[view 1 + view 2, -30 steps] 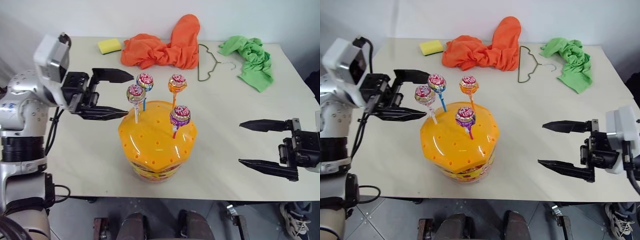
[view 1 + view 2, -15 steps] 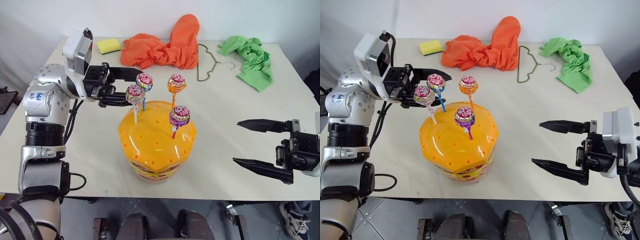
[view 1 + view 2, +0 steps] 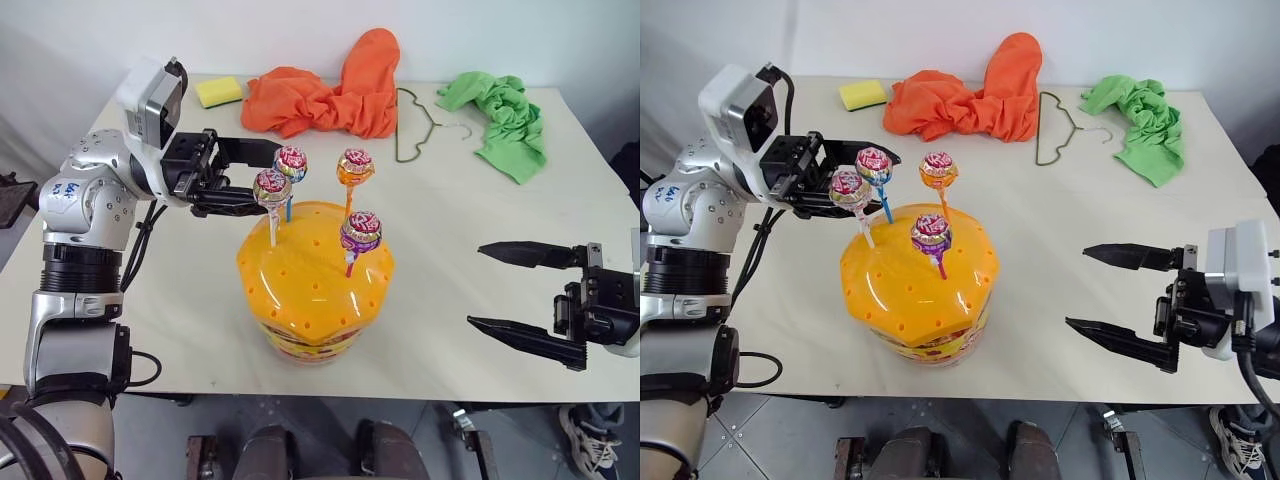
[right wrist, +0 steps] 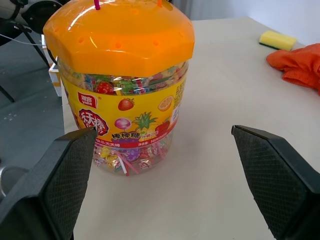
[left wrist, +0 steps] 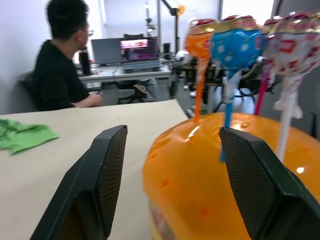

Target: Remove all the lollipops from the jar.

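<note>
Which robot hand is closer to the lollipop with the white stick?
Left. The left gripper sits right beside the white-stick lollipop. The right gripper hangs far off, beyond the jar.

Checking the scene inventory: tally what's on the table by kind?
Lollipops: 4, all standing in the jar
Jar: 1
Cloths: 2, orange, green
Sponge: 1
Wire hanger: 1
Total: 9

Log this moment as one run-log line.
stage: reaching | left gripper: open beside white-stick lollipop | right gripper: open, off to the side | lollipops in jar: four
</note>
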Tool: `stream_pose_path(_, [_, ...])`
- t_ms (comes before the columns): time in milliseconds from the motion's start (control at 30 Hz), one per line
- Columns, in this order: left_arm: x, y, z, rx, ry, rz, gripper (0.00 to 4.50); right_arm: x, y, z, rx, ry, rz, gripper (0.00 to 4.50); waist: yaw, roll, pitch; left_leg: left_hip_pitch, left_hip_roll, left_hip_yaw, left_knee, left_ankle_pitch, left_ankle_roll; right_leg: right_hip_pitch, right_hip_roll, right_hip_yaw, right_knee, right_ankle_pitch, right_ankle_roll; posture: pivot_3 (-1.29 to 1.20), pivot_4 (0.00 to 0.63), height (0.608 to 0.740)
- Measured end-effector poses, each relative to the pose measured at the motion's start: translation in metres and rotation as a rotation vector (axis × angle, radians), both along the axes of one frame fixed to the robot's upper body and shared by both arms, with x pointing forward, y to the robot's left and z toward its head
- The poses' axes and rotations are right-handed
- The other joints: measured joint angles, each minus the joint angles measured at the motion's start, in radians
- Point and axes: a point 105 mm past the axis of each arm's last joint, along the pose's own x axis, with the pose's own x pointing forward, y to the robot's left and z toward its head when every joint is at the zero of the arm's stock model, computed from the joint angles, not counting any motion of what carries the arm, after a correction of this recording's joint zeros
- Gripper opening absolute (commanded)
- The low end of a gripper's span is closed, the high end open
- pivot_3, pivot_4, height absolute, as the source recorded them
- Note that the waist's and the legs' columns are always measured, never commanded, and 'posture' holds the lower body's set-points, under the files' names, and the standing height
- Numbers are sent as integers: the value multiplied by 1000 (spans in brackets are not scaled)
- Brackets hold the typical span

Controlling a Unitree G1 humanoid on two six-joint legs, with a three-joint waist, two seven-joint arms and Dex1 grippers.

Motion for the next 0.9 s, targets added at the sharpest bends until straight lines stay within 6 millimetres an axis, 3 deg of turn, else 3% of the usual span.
stream_pose_path(167, [-3,-2,-11,36,32,-20,3090,0,-3,2,-1,-11,-17,4500,2,0,0,0,0,0,0,0,0,0,0,0,0,0,0,0,150,740])
stream_pose_path(433, [-5,-6,-12,25,20,-50,3090,0,-3,2,-2,-15,-32,4500,2,0,0,0,0,-1,0,0,0,1,0,0,0,0,0,0,150,740])
stream_pose_path(567, [-6,-10,-11,12,6,-73,2299,1,-4,3,2,-17,-39,4500,3,0,0,0,0,-1,1,0,0,1,0,0,0,0,0,0,150,740])
stream_pose_path(800, [-5,-19,-2,-31,-10,-108,90,1,-4,5,8,-23,-46,4500,2,0,0,0,-1,-2,1,0,0,1,0,0,0,0,0,0,150,740])
stream_pose_path(900, [-5,-17,12,-85,-34,-110,37,1,-4,5,8,-26,-48,4500,3,0,0,-1,-1,-2,1,0,0,1,0,-1,0,0,0,0,150,740])
